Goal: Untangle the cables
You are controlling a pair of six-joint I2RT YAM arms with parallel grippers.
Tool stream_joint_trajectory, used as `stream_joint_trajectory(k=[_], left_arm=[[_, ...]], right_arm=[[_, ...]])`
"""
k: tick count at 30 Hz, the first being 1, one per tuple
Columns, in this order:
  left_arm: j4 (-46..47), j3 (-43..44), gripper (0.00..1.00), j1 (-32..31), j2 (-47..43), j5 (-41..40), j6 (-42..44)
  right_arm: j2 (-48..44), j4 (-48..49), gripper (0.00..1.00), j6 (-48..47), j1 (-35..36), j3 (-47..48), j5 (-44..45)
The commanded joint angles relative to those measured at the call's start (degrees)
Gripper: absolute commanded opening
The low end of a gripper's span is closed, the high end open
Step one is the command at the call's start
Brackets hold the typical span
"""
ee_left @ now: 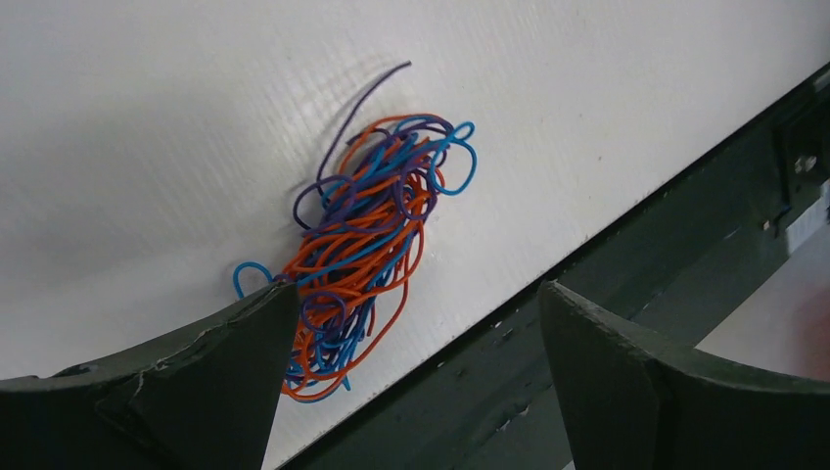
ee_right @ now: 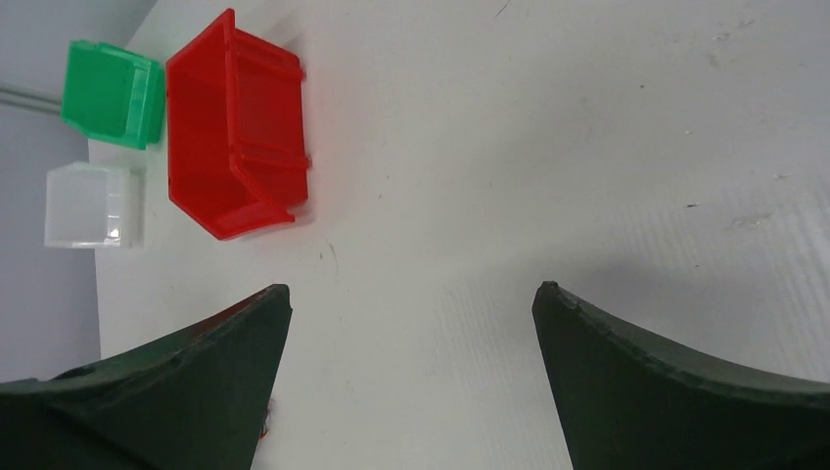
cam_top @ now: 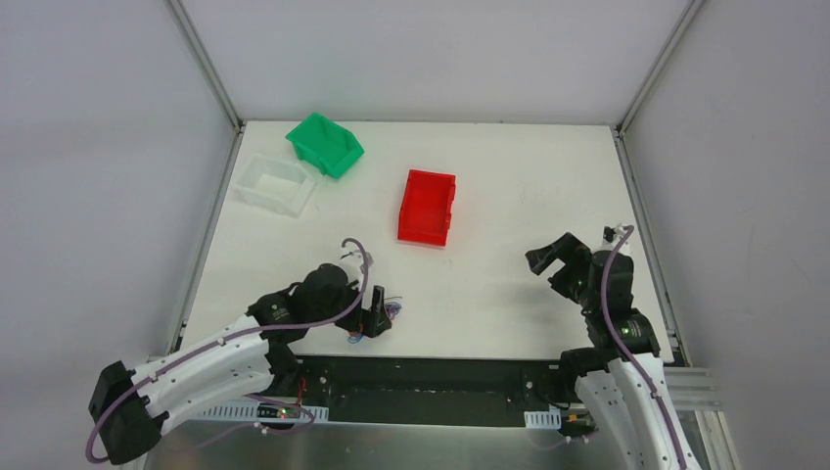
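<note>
Now the left gripper (ee_left: 416,294) hangs wide over the cables (ee_left: 364,235) bunched just beside the near edge of the table (ee_left: 147,117), while the right gripper (ee_right: 411,289) gapes over open surface.

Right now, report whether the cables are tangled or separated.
Tangled. The cables form one dense clump of orange, blue and purple loops on the table; one purple end strays out.

The cables (ee_left: 362,245) lie tangled, orange, blue and purple, by the table's (ee_left: 147,117) near edge.
</note>
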Motion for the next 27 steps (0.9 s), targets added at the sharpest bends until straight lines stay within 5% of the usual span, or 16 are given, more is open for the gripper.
stream_joint_trajectory(k=[1, 7, 15, 17, 19, 22, 27], left_arm=[[1.69, 4.50, 0.95, -8.74, 5.00, -9.13, 6.57], [0.47, 8.72, 0.89, -13.10, 13.85, -20.85, 9.13], [0.29, 10.77, 0.81, -13.26, 20.48, -26.48, 9.70], [0.31, 11.45, 0.69, -13.21, 22.72, -25.41, 10.35], [0.39, 12.33, 0.43, -13.28, 24.27, -23.82, 11.26], [0.87, 12.84, 0.16, -13.21, 24.64, -23.08, 10.68], [10.69, 10.20, 0.00, -13.13, 22.37, -15.12, 10.03]], right_arm=[[2.16, 6.06, 0.99, -2.53, -0.17, -1.35, -8.02], [1.54, 9.67, 0.99, -2.66, -0.19, -3.71, -10.46], [2.06, 10.36, 0.99, -3.80, -0.22, -4.04, -11.92], [1.82, 11.81, 0.99, -3.69, -0.17, -4.90, -12.93], [1.44, 12.58, 0.93, -3.52, -0.17, -5.34, -13.65], [1.60, 12.95, 0.86, -3.67, -0.21, -5.45, -14.42], [3.83, 16.06, 0.82, -3.18, -0.13, -6.05, -19.74]])
